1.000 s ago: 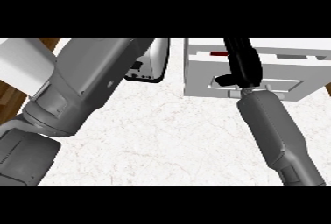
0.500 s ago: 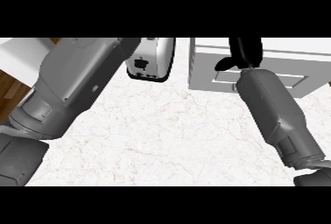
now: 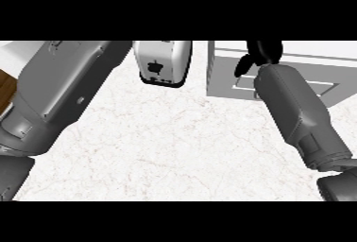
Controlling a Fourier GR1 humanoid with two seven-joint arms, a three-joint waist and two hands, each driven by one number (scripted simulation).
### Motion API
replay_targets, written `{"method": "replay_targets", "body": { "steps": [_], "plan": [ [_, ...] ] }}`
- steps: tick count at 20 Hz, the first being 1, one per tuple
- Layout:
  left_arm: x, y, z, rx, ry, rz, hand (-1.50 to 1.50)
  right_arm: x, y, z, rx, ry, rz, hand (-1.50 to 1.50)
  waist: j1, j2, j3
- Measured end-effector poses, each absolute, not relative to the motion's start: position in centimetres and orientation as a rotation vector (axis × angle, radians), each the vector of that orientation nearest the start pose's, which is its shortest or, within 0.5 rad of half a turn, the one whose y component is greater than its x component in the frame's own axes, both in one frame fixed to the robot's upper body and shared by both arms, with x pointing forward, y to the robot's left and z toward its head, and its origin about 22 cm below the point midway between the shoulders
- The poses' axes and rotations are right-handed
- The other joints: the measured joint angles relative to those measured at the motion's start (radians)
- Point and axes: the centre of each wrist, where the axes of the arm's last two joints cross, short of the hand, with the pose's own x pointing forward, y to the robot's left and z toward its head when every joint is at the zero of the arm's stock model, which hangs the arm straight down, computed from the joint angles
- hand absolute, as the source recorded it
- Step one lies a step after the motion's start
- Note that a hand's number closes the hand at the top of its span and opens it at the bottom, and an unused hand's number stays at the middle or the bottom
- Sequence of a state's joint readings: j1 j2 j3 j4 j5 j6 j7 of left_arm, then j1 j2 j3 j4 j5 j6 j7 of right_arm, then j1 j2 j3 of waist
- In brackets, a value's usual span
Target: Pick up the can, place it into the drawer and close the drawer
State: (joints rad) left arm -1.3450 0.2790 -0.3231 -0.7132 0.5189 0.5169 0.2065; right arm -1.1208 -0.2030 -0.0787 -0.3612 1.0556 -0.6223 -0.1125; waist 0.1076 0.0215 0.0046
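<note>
Right hand hangs over the white drawer in head view; I cannot tell what its fingers do. No can shows, perhaps hidden beneath it. Left hand is out of sight. My worry: closing blind, the forearm could catch the toaster alongside.

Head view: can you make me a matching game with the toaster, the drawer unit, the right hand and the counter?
Things:
1. toaster
2. drawer unit
3. right hand
4. counter

Descriptions:
A. black, over the drawer unit
B. white marbled
C. pale grey box at upper right
D. top middle, with a black dial

Pairs: 1-D, 2-C, 3-A, 4-B
</note>
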Motion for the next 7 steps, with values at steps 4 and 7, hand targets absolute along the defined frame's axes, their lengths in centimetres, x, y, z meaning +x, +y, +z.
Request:
{"method": "replay_targets", "body": {
  "steps": [4,7],
  "plan": [
    [44.3,10.8,25.6,0.058,-1.696,-0.006,-1.50,46.2,-18.2,10.6,-1.193,-1.807,0.856,-1.50,-0.005,0.006,0.004],
    [43.9,11.3,25.3,0.054,-1.694,-0.019,-1.50,46.3,-18.2,10.6,-1.165,-1.828,0.851,-1.50,-0.005,0.007,0.004]
  ]
}}
